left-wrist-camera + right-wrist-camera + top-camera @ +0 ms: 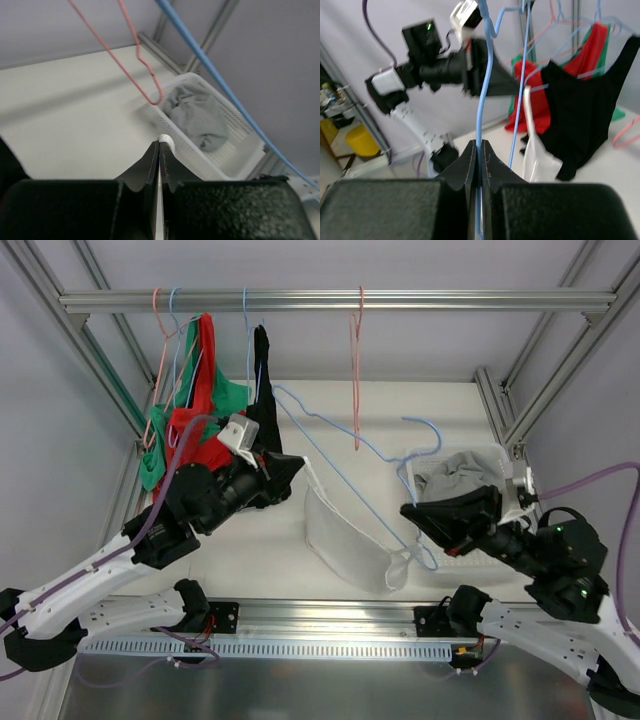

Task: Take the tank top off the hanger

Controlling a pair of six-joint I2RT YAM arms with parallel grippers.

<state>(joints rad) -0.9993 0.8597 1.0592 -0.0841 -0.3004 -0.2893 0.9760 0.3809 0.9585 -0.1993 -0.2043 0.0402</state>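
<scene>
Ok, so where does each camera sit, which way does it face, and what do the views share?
Top external: above and behind the bases, looking down at the table; both arms show, the white tank top between them.
Left wrist: faces the basket; left gripper shut on the white tank top's strap.
Right wrist: faces the hanging clothes and the left arm; right gripper shut on the blue hanger.
Shared: both wrist views show the blue hanger.
</scene>
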